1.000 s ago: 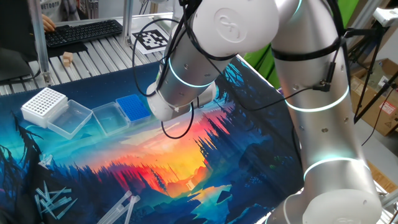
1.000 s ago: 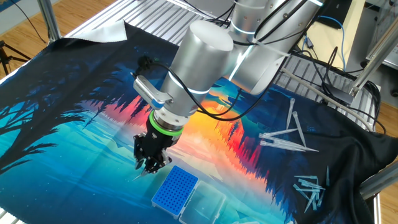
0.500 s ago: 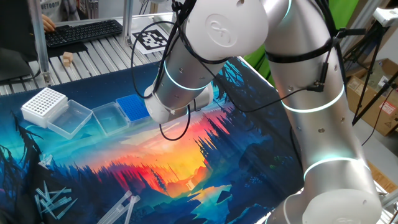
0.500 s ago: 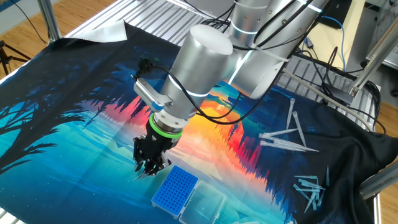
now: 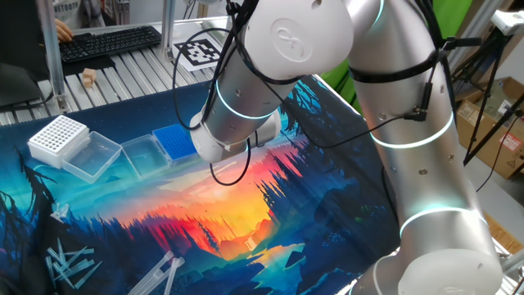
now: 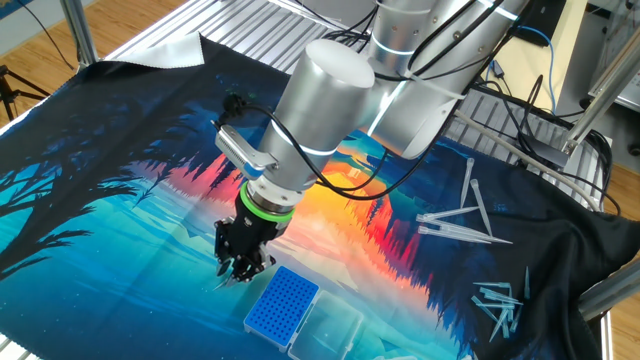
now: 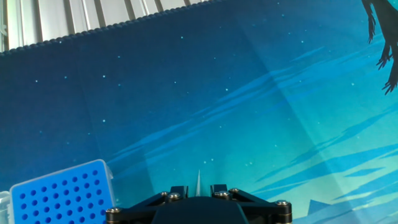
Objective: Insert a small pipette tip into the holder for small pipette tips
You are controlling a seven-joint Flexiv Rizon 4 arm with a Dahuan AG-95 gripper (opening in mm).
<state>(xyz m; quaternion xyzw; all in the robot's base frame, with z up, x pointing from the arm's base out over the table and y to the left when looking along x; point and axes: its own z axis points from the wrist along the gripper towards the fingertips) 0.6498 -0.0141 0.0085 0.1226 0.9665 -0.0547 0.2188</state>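
Blue rack — the holder for small pipette tips [image 6: 281,303] — lies on the printed mat [image 6: 120,220], clear lid hinged open beside it. Gripper [image 6: 240,268] hovers just beside the holder's near edge, fingers narrowed on the small pipette tip [image 7: 199,182], which points down at bare mat, outside the grid.

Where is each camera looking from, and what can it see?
One fixed view: sits across the table, facing the arm's big silver joints; the blue holder and white rack lie to the left of them.
The other fixed view: looks down from the opposite side, at the gripper hanging just beside the holder.
Hand view: sits on the hand, looking along the fingers at the mat; the small pipette tip pokes out between them.
All three show the blue holder.
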